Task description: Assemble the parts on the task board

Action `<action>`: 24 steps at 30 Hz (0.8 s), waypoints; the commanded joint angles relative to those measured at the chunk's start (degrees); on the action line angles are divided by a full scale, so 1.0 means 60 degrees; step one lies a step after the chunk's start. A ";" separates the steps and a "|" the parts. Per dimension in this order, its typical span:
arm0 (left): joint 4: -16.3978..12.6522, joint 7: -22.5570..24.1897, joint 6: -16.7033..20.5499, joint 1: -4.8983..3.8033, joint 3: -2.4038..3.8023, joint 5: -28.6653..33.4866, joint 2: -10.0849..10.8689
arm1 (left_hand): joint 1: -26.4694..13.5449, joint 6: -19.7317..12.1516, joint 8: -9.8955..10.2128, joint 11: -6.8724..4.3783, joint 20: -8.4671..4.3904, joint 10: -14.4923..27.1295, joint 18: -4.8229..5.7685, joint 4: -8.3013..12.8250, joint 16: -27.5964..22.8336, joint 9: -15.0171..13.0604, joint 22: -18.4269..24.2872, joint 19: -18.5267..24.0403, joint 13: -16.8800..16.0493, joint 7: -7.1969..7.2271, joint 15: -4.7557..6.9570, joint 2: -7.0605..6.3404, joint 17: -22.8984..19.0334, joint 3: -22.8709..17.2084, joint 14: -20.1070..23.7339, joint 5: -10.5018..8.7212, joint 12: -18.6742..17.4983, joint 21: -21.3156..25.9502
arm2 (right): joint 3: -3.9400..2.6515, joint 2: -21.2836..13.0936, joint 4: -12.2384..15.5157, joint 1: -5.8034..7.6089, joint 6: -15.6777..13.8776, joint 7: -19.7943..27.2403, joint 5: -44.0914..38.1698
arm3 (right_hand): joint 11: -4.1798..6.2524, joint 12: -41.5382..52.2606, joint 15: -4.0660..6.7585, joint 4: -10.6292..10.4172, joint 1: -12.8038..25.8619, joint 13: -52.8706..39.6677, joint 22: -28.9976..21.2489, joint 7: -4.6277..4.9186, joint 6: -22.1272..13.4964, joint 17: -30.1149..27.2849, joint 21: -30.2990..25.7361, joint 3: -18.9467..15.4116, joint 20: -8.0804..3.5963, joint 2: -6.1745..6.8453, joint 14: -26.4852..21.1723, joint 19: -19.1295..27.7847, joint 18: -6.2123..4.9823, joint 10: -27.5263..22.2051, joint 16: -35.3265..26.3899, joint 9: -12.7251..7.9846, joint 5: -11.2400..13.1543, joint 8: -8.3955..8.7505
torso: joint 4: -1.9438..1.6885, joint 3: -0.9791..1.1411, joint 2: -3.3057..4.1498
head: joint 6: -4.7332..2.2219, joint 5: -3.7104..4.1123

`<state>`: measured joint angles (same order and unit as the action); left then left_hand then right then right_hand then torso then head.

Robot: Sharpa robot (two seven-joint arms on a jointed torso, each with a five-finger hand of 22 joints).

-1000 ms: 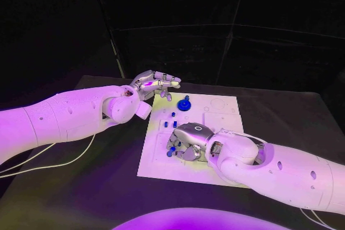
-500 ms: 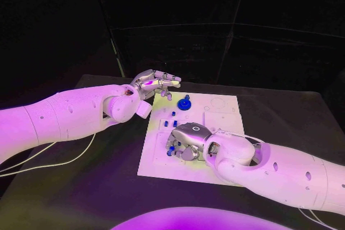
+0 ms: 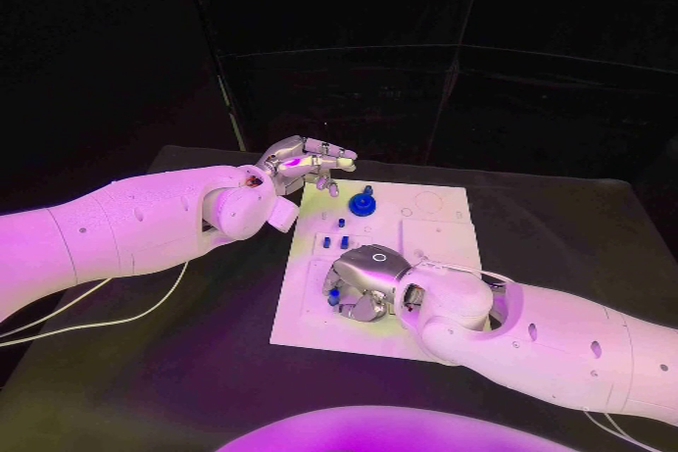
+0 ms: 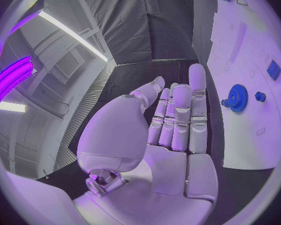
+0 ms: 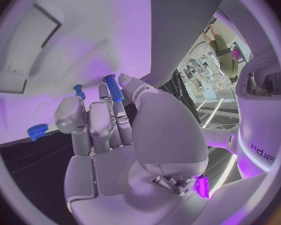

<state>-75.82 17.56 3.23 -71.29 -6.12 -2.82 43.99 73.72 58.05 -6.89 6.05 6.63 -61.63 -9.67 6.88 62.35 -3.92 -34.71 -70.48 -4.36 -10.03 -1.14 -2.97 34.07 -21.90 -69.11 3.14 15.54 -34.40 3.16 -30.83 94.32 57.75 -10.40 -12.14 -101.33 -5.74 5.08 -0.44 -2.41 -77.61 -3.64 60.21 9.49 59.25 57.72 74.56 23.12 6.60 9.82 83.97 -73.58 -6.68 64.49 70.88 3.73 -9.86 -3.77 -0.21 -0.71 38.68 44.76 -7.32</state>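
Assembly partly done, by appearance: a toothed blue plastic gear (image 3: 363,205) is seated on the flat white task board (image 3: 441,228), while small blue pegs (image 3: 333,242) lie loose. The right hand (image 3: 370,281) pinches 1 smooth blue cylindrical peg (image 5: 113,88) over the board. The left hand (image 3: 304,164) hovers empty, fingers extended together.

The task board (image 3: 438,231) is showing plain white, and the desk (image 3: 198,374) beneath it is showing black. A gear-shaped part (image 3: 363,206) on the board is showing deep blue, as are the small parts (image 3: 332,243) lying near the board's middle. The left robot hand (image 3: 307,164) and right robot hand (image 3: 363,280) are showing silver, on white arms. The peg (image 5: 113,88) at the right robot hand's fingertips is showing blue.
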 commanded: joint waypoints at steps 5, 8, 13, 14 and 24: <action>-0.0004 0.0050 -0.0126 -0.0015 0.0008 0.0040 0.0017 | -0.0024 0.0020 -0.0053 0.0003 0.0018 0.0036 -0.0126 -0.0020 -0.0017 0.0003 0.0011 0.0065 -0.0007 -0.0031 -0.0007 0.0097 -0.0011 0.0040 0.0056 -0.0041 0.0048 0.0059 | -0.0001 -0.0116 0.0078 0.0016 -0.0436 0.0341 0.0125 | -0.0142 -0.0099 -0.0152 0.0007 0.0035 -0.0022 -0.1078 0.0058 -0.0579 -0.0619 -0.0692 -0.0596 0.0113 -0.0055 -0.0087 0.0625 -0.0106 -0.1136 -0.0363 0.0006 -0.0055 0.0025 | 0.0006 -0.0002 -0.0005 | 0.0004 -0.0007; 0.0002 0.0045 -0.0127 -0.0015 0.0008 0.0040 0.0028 | -0.0024 0.0020 -0.0053 0.0003 0.0018 0.0036 -0.0126 -0.0020 -0.0017 0.0003 0.0011 0.0065 -0.0007 -0.0031 -0.0007 0.0097 -0.0011 0.0040 0.0056 -0.0041 0.0048 0.0059 | 0.0001 -0.0223 0.0164 0.0013 -0.0966 0.0592 0.0174 | -0.0167 0.0008 -0.0182 0.0008 -0.0003 -0.0038 -0.1314 0.0079 -0.0730 -0.0815 -0.0860 -0.0874 0.0136 -0.0105 -0.0145 0.0740 -0.0147 -0.1412 -0.0497 0.0010 -0.0063 0.0022 | 0.0026 0.0002 -0.0002 | 0.0005 -0.0010; 0.0008 0.0027 -0.0133 -0.0015 0.0008 0.0040 0.0035 | -0.0024 0.0020 -0.0053 0.0003 0.0018 0.0036 -0.0126 -0.0020 -0.0017 0.0003 0.0011 0.0065 -0.0007 -0.0031 -0.0007 0.0097 -0.0011 0.0040 0.0056 -0.0041 0.0048 0.0059 | 0.0002 -0.0547 0.0462 0.0003 -0.2023 0.1143 0.0348 | -0.0201 0.0283 -0.0198 0.0039 -0.0160 -0.0067 -0.1684 0.0108 -0.0974 -0.1107 -0.1117 -0.1285 0.0161 -0.0170 -0.0227 0.0911 -0.0208 -0.1714 -0.0692 0.0015 -0.0110 0.0014 | 0.0014 0.0008 -0.0009 | -0.0031 0.0005; 0.0010 0.0022 -0.0136 -0.0015 0.0007 0.0040 0.0040 | -0.0026 0.0015 -0.0056 0.0002 0.0018 0.0047 -0.0127 -0.0020 -0.0018 0.0004 0.0015 0.0067 -0.0006 -0.0028 -0.0007 0.0092 -0.0030 0.0053 0.0066 -0.0041 0.0056 0.0065 | 0.0002 -0.0700 0.0594 0.0002 -0.2316 0.1316 0.0454 | -0.0204 0.0337 -0.0207 0.0042 -0.0205 -0.0067 -0.1748 0.0117 -0.1013 -0.1165 -0.1164 -0.1362 0.0164 -0.0195 -0.0245 0.0937 -0.0218 -0.1800 -0.0733 0.0015 -0.0128 0.0018 | 0.0015 0.0005 -0.0013 | -0.0047 0.0016; -0.0024 0.0010 -0.0132 -0.0015 0.0005 0.0040 0.0111 | -0.0026 0.0015 -0.0056 0.0002 0.0018 0.0047 -0.0127 -0.0020 -0.0018 0.0004 0.0015 0.0067 -0.0006 -0.0028 -0.0007 0.0092 -0.0030 0.0053 0.0066 -0.0041 0.0056 0.0065 | -0.0033 -0.2553 0.1785 0.0174 -0.3368 0.0940 0.1609 | 0.0064 0.1661 -0.0027 -0.0177 -0.0205 -0.0378 -0.1683 -0.0019 -0.0291 -0.0969 -0.1149 -0.1571 0.0055 -0.0545 -0.0125 0.0800 -0.0211 -0.0350 -0.0596 0.0140 -0.0251 -0.0320 | 0.0020 -0.0016 -0.0019 | -0.0199 0.0581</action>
<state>-75.82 17.41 3.06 -71.29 -6.13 -2.81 44.57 73.72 58.05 -6.89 6.05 6.63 -61.63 -9.67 6.88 62.35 -3.92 -34.67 -70.48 -4.36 -10.03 -1.14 -2.97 33.93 -21.90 -69.11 3.14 15.54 -34.40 3.08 -45.28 104.22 58.35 -24.99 -5.48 -96.06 -5.70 14.14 -1.08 -3.13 -78.75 -5.65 49.93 9.59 56.96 51.62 67.45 13.64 7.26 6.95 83.15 -68.60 -7.60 61.04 66.95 4.50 -11.21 -5.41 -0.12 -0.72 38.57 43.91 -5.04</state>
